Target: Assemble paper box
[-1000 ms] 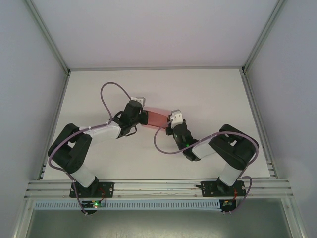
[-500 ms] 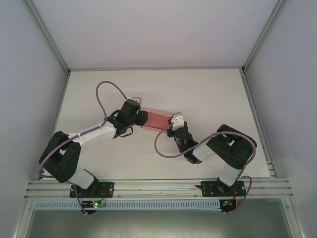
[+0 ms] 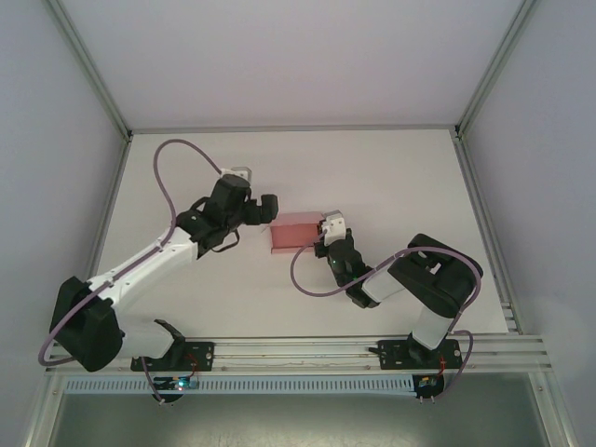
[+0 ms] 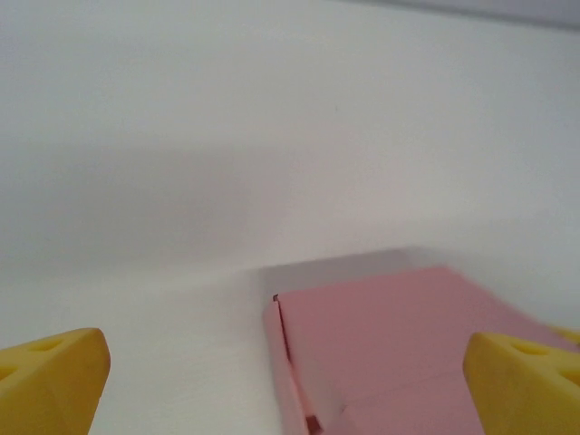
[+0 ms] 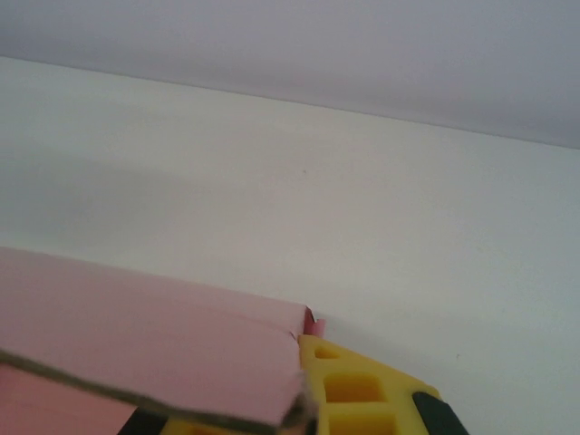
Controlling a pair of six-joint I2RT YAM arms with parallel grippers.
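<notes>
The paper box (image 3: 292, 232) is pink and partly folded, with raised walls and an open lid flap, lying on the white table near its middle. My left gripper (image 3: 267, 210) hovers just off the box's upper-left corner with its jaws wide apart and nothing between them. In the left wrist view its yellow fingertips (image 4: 47, 379) stand at both lower corners, with the paper box (image 4: 399, 340) lying ahead between them. My right gripper (image 3: 325, 234) is at the box's right end, shut on its edge. In the right wrist view the pink card (image 5: 136, 344) lies pressed against a yellow finger (image 5: 362, 390).
The white table (image 3: 391, 177) is walled by grey panels and aluminium rails at the back and sides. A rail frame (image 3: 298, 349) runs along the near edge by the arm bases. Purple cables loop over both arms.
My left gripper has opened, let go of the box's left end and drawn back up and to the left. The box has settled lower on the table, with the right gripper still on it.
</notes>
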